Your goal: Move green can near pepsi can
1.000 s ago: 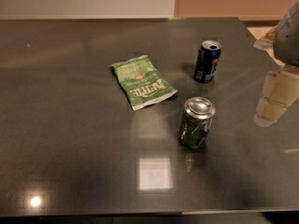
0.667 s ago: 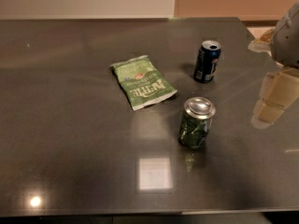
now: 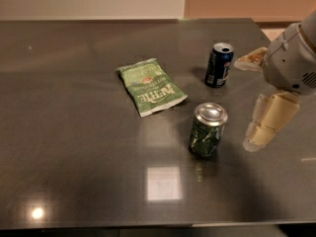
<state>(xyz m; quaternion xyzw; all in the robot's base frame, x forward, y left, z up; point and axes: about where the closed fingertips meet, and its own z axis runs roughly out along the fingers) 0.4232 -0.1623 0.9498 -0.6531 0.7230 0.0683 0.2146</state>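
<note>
The green can (image 3: 208,130) stands upright on the dark table (image 3: 74,147), right of centre, with a mottled green body and a shiny silver top. The pepsi can (image 3: 218,65) stands upright behind it, dark blue with a silver rim, about a can's height away. My gripper (image 3: 244,104) comes in from the right edge, just right of the green can and not touching it. Its two pale fingers are spread apart, one (image 3: 251,59) near the pepsi can and one (image 3: 269,122) beside the green can. It is open and holds nothing.
A flat green chip bag (image 3: 150,86) lies left of both cans. The table's far edge meets a pale wall at the back. Its right edge runs behind the gripper's white wrist (image 3: 291,63).
The gripper has moved left and a little down, closer to the two cans. The cans and the chip bag have not moved.
</note>
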